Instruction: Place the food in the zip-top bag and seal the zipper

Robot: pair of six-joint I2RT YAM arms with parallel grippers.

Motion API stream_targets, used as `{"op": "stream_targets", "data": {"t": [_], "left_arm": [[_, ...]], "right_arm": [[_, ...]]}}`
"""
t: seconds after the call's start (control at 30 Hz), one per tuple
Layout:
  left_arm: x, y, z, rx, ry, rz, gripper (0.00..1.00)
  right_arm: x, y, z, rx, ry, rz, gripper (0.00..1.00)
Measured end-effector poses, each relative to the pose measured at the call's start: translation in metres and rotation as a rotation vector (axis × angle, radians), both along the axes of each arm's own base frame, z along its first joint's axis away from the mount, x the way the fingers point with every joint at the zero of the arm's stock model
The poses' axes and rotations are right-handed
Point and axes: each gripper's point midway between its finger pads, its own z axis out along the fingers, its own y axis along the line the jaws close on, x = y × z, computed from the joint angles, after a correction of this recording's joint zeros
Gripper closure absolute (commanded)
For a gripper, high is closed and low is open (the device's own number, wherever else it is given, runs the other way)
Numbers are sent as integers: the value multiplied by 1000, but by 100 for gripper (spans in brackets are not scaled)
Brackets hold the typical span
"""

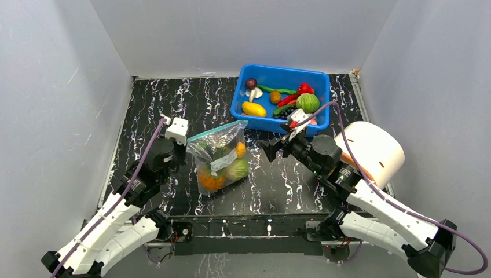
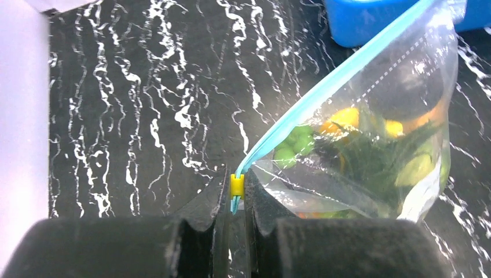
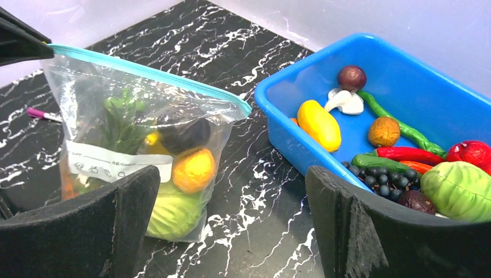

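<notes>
Black marbled table top is most of what I get on the left wrist cam. The zip-top bag (image 2: pixel 359 145) fills the right half, far end cut off by the frame. The food (image 2: pixel 341 121) inside reads only as yellow, green and orange blurs behind dark leafy fronds. I can't tell from any view whether the zipper (image 2: pixel 324 92) is pressed shut along its whole length; on the right wrist cam it looks flat, no more than that. The left gripper (image 2: pixel 234 185) is pinched tight on the zipper's near end, w/ a small yellow tab (image 2: pixel 237 185) caught btwn the fingers. Its own finger bodies block the bottom of that view. Overhead, the bag stands on its base approx mid-table (image 1: pixel 173 98), slightly left of ctr. The left arm (image 1: pixel 121 202) reaches forward from the near-left corner, wrist level w/ the bag's top corner. The right gripper (image 1: pixel 278 142) hangs just right of the bag, not touching, jaws spread wide w/ nothing btwn them, aimed left at the bag. The right arm (image 1: pixel 370 200) comes from the near-right corner, elbow out toward the right edge. It hides part of a white drum (image 1: pixel 376 150) at the right edge and part of the near rim of the blue bin (image 1: pixel 284 69), which sits at the far edge, right of ctr.
</notes>
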Motion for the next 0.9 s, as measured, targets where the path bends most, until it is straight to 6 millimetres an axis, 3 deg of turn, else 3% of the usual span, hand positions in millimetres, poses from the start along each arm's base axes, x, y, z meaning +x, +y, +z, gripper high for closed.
{"op": "stream_targets", "data": {"t": [0.27, 0.47, 0.67, 0.9], "left_arm": [[40, 14, -3, 28, -36, 147, 100], [71, 54, -17, -61, 10, 289, 100], [95, 70, -25, -109, 39, 342, 100], [104, 77, -28, -136, 48, 368, 96]], "right_arm": [[-3, -7, 9, 8, -10, -13, 2], [-6, -9, 15, 10, -13, -12, 2], [-10, -14, 24, 33, -31, -13, 2], [-11, -16, 20, 40, -3, -25, 2]]}}
